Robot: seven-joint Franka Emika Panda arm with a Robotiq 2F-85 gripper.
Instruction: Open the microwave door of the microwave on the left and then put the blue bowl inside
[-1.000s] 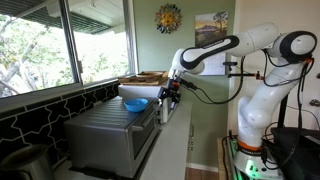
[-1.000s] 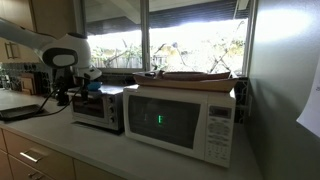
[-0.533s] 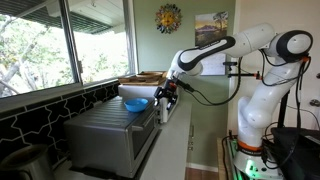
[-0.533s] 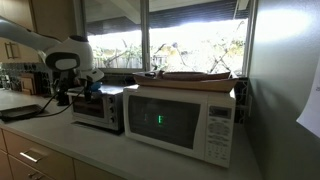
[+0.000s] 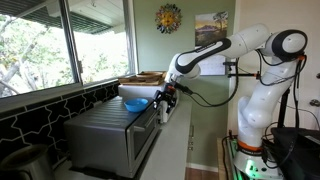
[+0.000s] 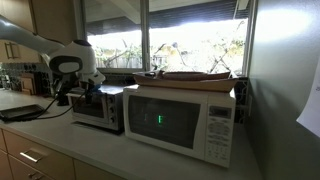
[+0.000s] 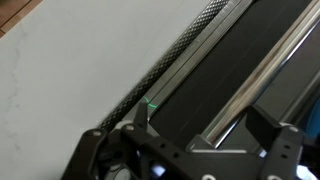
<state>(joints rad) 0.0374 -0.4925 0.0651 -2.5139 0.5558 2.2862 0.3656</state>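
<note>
Got the gripper [image 5: 166, 98] sitting right up at the top front edge of the microwave [image 5: 105, 140], with the white Franka arm [image 5: 215, 50] stretching over to it. Pretty clearly open: in the wrist view, can see both fingers [image 7: 100, 155] spread wide apart, with the shiny door handle [image 7: 245, 90] cutting diagonally down into the gap between them. Can't tell about actual contact with the handle though. Pale worktop [image 7: 60, 70] off to one side of the gripper in that same view, past a dark textured edge.

In an exterior view, seeing the microwave door [image 5: 148, 138] upright and shut, directly below the gripper. Blue bowl [image 5: 134, 103] just beside the gripper, perched up on the ribbed top of the microwave near its front edge.

Also spotting, in an exterior view, the white microwave [image 6: 180, 118] with the dark window, well past the gripper on the far side of the grey microwave, both parked on the same worktop. Can't properly make out the bowl from that angle, too small and half hidden by the arm.
</note>
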